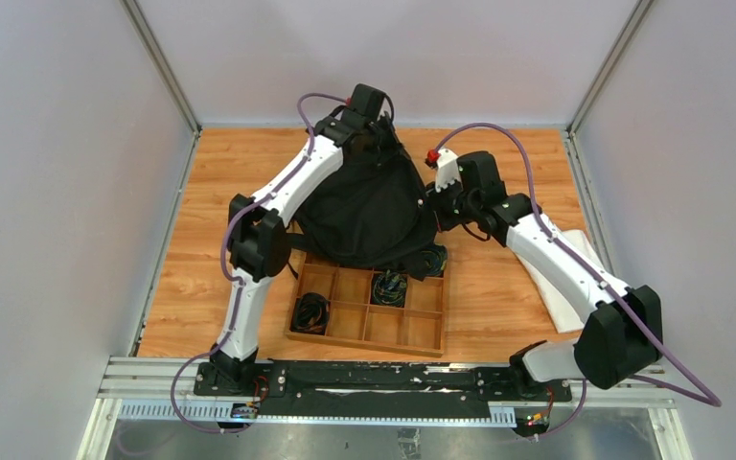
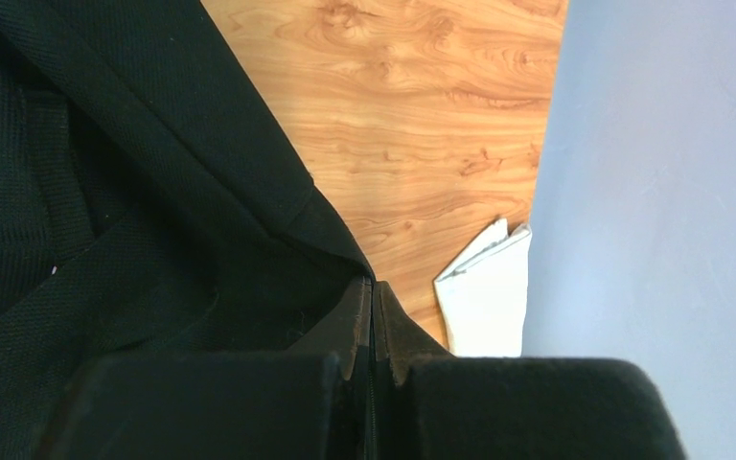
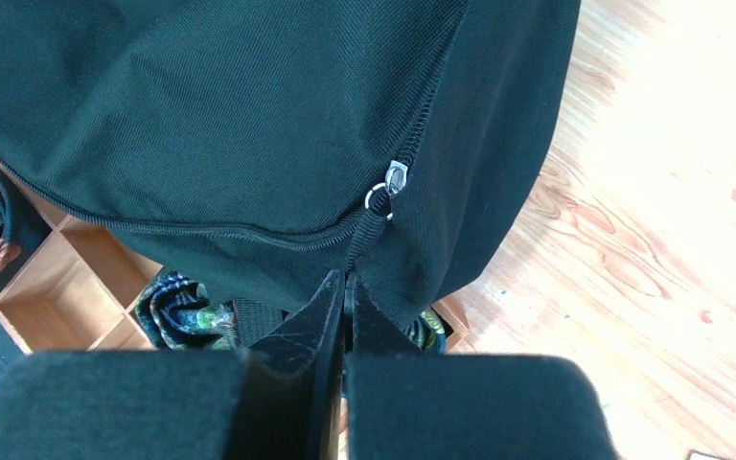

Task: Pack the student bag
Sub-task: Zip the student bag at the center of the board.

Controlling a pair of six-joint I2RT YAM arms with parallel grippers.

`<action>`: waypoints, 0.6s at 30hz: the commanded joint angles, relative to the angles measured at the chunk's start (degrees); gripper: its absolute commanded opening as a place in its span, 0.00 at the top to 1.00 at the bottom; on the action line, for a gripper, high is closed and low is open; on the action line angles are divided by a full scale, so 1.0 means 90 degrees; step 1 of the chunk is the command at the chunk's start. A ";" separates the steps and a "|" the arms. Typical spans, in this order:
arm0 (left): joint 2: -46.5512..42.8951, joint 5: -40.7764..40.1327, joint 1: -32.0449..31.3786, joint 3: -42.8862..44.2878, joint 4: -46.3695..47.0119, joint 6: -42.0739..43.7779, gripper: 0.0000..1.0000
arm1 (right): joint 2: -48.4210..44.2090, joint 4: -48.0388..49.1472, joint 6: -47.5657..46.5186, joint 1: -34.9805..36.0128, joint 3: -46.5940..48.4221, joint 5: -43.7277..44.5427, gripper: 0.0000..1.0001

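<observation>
Wood-grain table (image 1: 498,287), grey walls (image 1: 48,192). My left claw (image 2: 372,286) was shut, pinching a fabric edge at the far top of the bag (image 1: 364,206). The bag hung as a slack black tent, its near hem draped over the tray (image 1: 364,331). My right claw (image 3: 348,280) was shut on the bag's right side, just below the zip slider (image 3: 395,179). Judgement: soft, light, shapeless, so flat cloth would slip. Better holds would be seams, the loop or the zip pull.

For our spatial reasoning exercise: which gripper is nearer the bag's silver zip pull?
Right. The right gripper is shut just below the zip pull; the left gripper pinches the far top edge of the student bag.
</observation>
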 commanded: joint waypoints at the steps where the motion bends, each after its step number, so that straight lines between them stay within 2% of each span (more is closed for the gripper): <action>1: -0.0724 -0.0302 0.0223 0.0410 0.1034 0.0038 1.00 | -0.0100 -0.0805 0.0244 0.0211 -0.0240 -0.0540 1.00; 8: -0.1172 0.0418 0.0061 0.0475 0.0782 0.0597 1.00 | -0.0386 -0.0666 0.0234 0.0244 0.0185 -0.1630 1.00; 13: -0.1224 0.0283 0.0044 0.0742 0.0097 0.1362 1.00 | -0.0715 -0.0646 0.0220 0.0253 0.0343 -0.2307 1.00; 18: -0.0877 0.0427 -0.0005 0.0706 -0.0057 0.1606 1.00 | -0.0676 -0.0619 0.0512 0.0241 0.0030 -0.2044 1.00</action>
